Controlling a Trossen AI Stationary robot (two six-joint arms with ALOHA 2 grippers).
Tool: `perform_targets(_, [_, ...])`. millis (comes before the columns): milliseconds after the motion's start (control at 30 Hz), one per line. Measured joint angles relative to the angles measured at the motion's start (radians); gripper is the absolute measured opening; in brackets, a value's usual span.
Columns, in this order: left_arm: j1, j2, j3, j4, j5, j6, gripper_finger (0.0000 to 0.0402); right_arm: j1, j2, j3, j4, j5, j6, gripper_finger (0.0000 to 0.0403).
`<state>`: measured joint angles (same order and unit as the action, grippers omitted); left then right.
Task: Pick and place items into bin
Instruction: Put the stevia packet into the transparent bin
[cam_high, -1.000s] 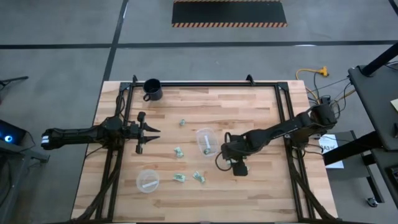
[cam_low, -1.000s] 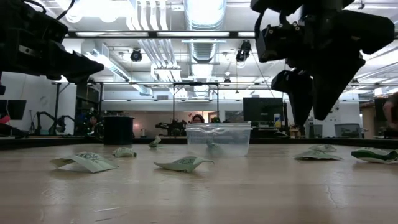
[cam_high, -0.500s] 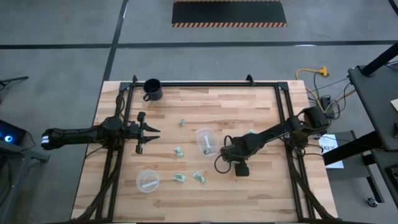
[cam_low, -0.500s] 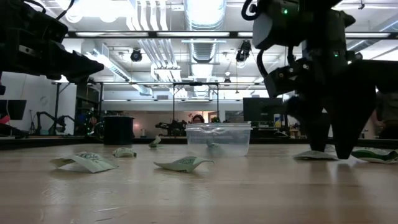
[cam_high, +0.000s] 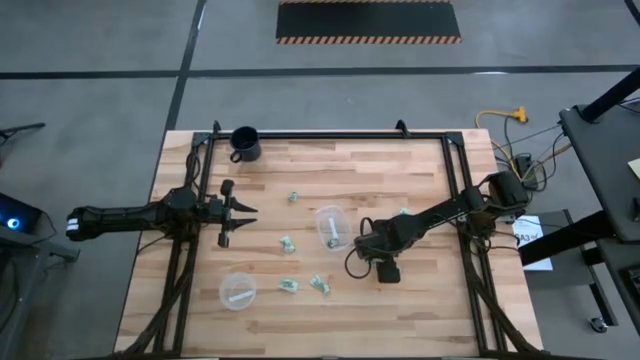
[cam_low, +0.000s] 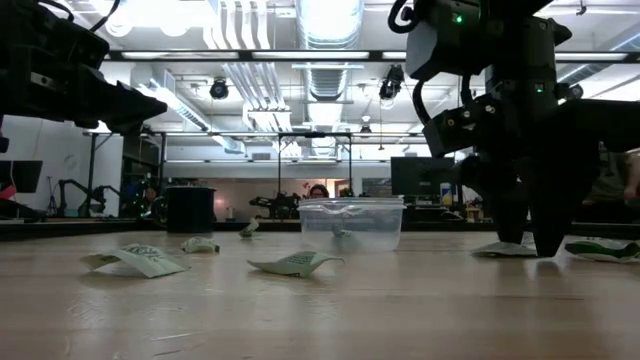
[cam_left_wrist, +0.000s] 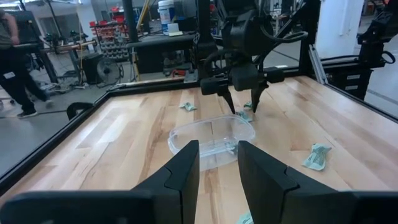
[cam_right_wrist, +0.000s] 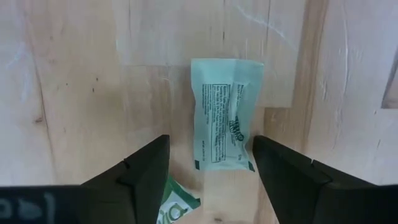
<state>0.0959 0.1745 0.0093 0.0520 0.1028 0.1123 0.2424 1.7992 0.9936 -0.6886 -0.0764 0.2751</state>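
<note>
The clear cup (cam_high: 331, 226) stands mid-table with a piece or two inside. Pale-green wrapped pieces lie flat around it (cam_high: 294, 197) (cam_high: 287, 243) (cam_high: 288, 286) (cam_high: 320, 285) (cam_high: 403, 212). My right gripper (cam_high: 384, 268) is open, low at the table just right of the cup. In the right wrist view its fingers stand on either side of one flat green packet (cam_right_wrist: 224, 127), with a second packet (cam_right_wrist: 177, 208) close by. My left gripper (cam_high: 236, 210) is open and hovers over the table's left side, facing the cup (cam_left_wrist: 211, 134).
A black mug (cam_high: 245, 143) stands near the far left corner. A flatter clear dish with a white strip (cam_high: 237, 291) sits near the front left. Black frame rails run along the table's left, far and right edges. Bare wood lies right of my right gripper.
My right gripper has come down from above the table until its open fingertips reach the table top around a packet right of the cup; over the last half second it has stayed there. The pieces and the cup have kept their places.
</note>
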Motion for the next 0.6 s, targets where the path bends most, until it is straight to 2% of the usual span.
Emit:
perform_targets(133, [0.0,0.001,0.0,0.0,0.0,0.0,0.0094,0.0,0.0,0.0,0.0,0.012,0.005,0.0206])
perform_targets(267, [0.0,0.002,0.0,0.0,0.0,0.0,0.0094,0.0,0.0,-0.001,-0.002,0.024,0.0,0.0172])
perform_targets(400, [0.0,0.001,0.0,0.0,0.0,0.0,0.0094,-0.002,0.0,-0.001,-0.008,0.028,-0.01,0.0115])
perform_targets(533, [0.0,0.001,0.0,0.0,0.0,0.0,0.0094,-0.006,0.0,0.001,-0.002,0.015,-0.021,0.003])
perform_targets(600, [0.0,0.001,0.0,0.0,0.0,0.0,0.0094,-0.011,0.0,0.001,-0.001,-0.001,-0.027,0.0017])
